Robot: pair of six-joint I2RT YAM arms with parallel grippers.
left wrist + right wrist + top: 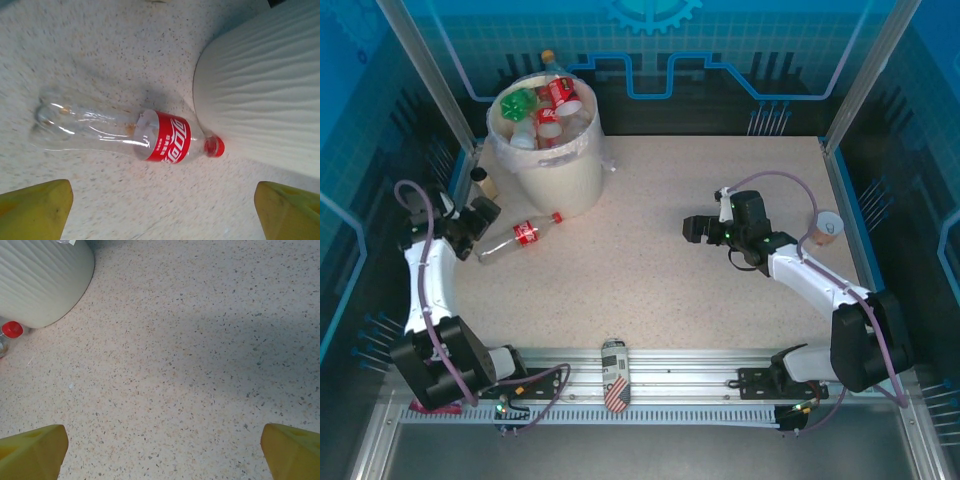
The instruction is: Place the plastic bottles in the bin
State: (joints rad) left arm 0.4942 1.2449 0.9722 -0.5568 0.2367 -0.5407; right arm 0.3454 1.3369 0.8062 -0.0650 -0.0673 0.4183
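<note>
The left claw (160,212) stands wide with nothing between its yellow fingers (35,210). Just ahead of it a red-labelled bottle (150,132) lies on its side on the table (100,50), its red cap (214,147) close against the foot of the bin (260,100), ahead and to the right. The right claw (162,455), also wide and empty, hangs over the table well apart from that bottle. Several bottles (545,105) already sit in the bin, so the job looks nearly done, with this one seemingly left.
</note>
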